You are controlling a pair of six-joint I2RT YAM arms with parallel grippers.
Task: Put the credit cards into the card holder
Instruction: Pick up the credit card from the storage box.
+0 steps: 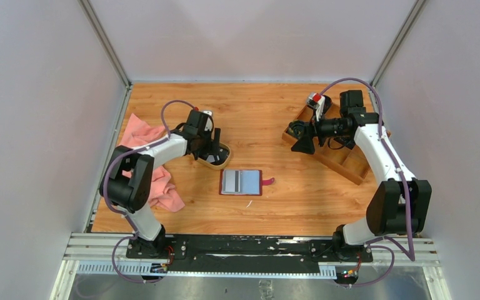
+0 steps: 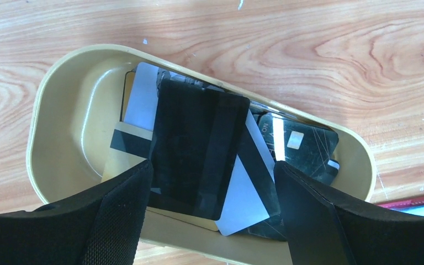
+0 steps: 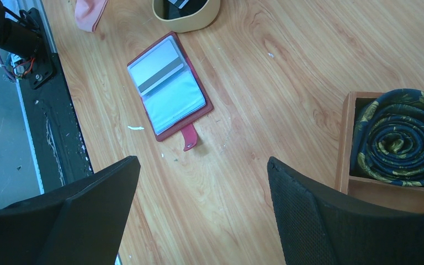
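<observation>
Several credit cards, black [image 2: 199,143] and white [image 2: 243,201], lie stacked in an oval tan dish [image 2: 55,88]. My left gripper [image 2: 212,171] hangs low over the dish [image 1: 220,157], open, with its fingers on either side of the top black card and nothing gripped. The dark red card holder [image 1: 242,182] lies open on the table beside the dish, grey pockets up, and a striped card shows in one pocket [image 3: 160,74]. My right gripper [image 3: 201,165] is open and empty, held above the table at the right [image 1: 300,139].
A brown wooden compartment tray [image 1: 344,156] stands at the right and holds a rolled dark tie [image 3: 397,138]. A pink cloth [image 1: 153,169] lies at the left edge. Walls close the table on three sides.
</observation>
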